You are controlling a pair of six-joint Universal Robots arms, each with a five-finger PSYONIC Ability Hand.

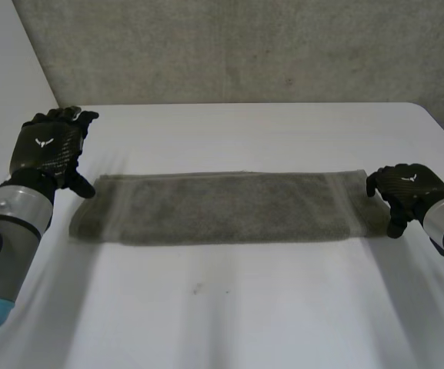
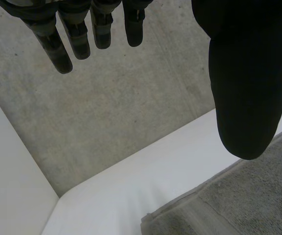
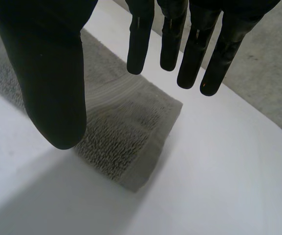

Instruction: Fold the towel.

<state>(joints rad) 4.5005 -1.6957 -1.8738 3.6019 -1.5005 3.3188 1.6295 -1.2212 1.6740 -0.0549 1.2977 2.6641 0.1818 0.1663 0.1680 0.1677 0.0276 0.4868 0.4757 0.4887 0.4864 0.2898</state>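
A grey-green towel [image 1: 222,207] lies flat on the white table [image 1: 245,315] as a long folded strip running left to right. My left hand [image 1: 48,150] hovers over the strip's left end, open, with straight fingers [image 2: 57,49] and the thumb spread wide above the towel's corner [image 2: 238,200]. At the right end my right hand [image 1: 405,188] is open too. Its fingers [image 3: 141,44] hang straight and clear above the towel's right end [image 3: 126,142], holding nothing.
A grey concrete floor shows beyond the table's far edge. The table's far left corner [image 2: 67,200] lies beyond the left hand. White table stretches in front of the towel and to the right of its end [image 3: 219,161].
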